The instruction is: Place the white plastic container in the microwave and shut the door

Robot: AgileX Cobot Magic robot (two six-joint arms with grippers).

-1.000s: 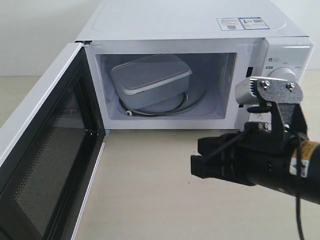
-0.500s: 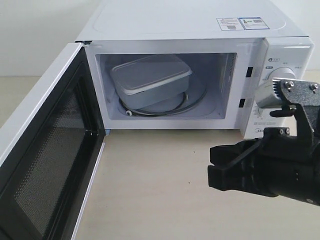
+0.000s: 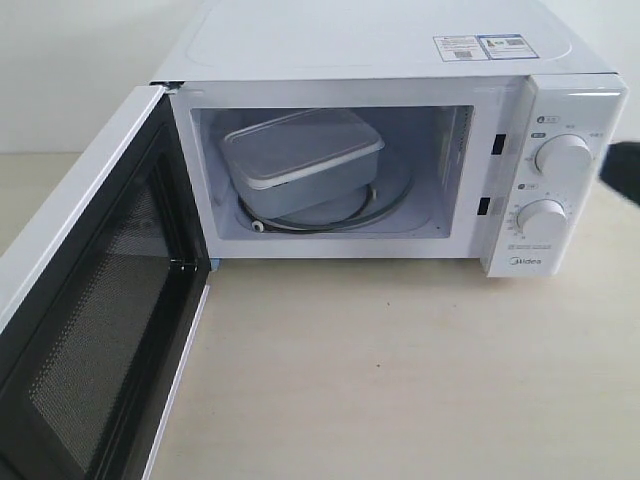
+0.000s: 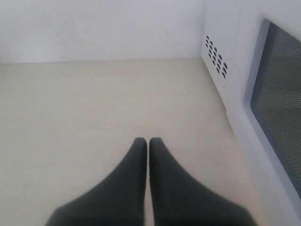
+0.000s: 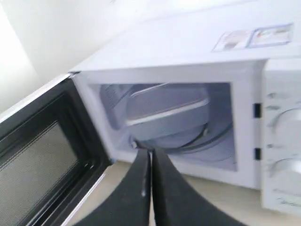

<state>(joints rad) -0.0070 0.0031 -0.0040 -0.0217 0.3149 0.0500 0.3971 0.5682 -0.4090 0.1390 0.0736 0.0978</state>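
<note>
**Inside the microwave [image 3: 380, 40], the white plastic container [image 3: 300, 160] is in place, and the door [image 3: 90, 330] is open**

Deep in the left part of the oven sits the white plastic container. Its lid is on, and it rests on the round glass plate [image 3: 390, 200], turned a little sideways. All of it is inside, with no part past the front edge. So the first half of the job looks done.

To the left, the door hangs wide open and reaches out toward the near side. Its black inner frame and mesh window [image 3: 95, 340] face the middle of the table [image 3: 400, 380]. On the right of the oven are two round knobs [image 3: 563, 155].

The left gripper [image 4: 148, 142] is well above the table, near the outer side of the door. Its two fingers are pressed together with nothing between them. The right gripper [image 5: 150, 155] is out in front of the oven, pointing at the opening. Its fingers are pinched together too, and they hold nothing.

The step in hand is closing the door. The left gripper looks best placed for it. It should keep its fingers together and use them like one blunt stick. It should push on the outer side, near the free edge and far from the hinge. A slow, steady push along the door's swing is best, so the oven does not slide. The right gripper should stay out of the doorway. The push should go on until the door sits flat and catches.
</note>
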